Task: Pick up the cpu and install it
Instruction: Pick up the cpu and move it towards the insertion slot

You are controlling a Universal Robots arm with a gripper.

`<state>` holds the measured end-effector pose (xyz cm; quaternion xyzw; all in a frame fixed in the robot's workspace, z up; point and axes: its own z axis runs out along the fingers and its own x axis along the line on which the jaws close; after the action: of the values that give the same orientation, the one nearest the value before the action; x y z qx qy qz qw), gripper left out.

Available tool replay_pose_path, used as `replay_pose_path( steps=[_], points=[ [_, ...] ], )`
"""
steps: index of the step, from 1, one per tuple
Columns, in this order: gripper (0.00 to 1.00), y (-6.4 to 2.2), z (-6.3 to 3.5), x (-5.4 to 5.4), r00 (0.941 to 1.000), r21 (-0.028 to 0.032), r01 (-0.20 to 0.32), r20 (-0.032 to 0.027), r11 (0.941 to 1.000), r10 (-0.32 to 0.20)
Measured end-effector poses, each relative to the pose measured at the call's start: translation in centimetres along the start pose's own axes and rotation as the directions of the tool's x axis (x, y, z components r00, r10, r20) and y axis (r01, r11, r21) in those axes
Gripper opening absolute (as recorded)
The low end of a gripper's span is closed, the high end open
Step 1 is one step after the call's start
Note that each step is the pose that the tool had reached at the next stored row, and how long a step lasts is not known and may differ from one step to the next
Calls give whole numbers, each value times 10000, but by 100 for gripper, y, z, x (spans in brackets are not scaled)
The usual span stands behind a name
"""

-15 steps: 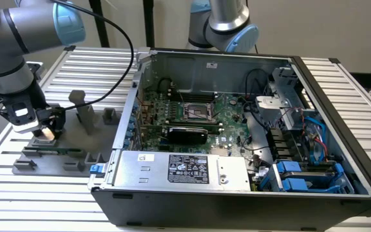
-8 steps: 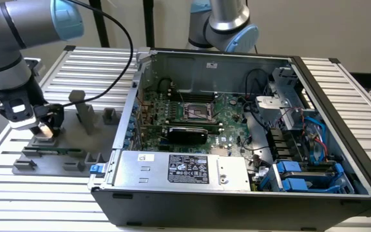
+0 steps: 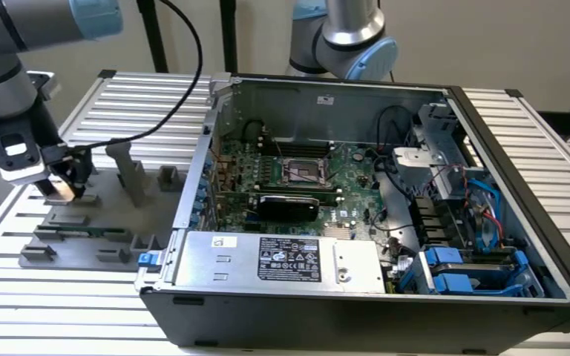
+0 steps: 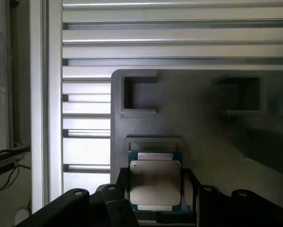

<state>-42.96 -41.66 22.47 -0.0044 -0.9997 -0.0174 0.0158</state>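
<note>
- CPU (image 4: 155,183) lies flat, metal lid up, directly between the fingers (image 4: 190,194) of the hand (image 3: 62,185), over a shallow pocket at one corner of the grey fixture (image 4: 207,127).
- It looks near-square, so it has no real long axis; two opposite edges face the fingers.
- The hand stands wide, but its fingers lie against those edges, so I judge it is gripping the CPU.
- The fixture rests on the slatted bench (image 4: 84,151).
</note>
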Motion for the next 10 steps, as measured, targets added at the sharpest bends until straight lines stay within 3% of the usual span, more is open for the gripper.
replay_pose_path(
  steps=[10],
  points=[
    [54, 16, -444, 12, 10000, 0, 0, 2, 10000, 0]
  ],
)
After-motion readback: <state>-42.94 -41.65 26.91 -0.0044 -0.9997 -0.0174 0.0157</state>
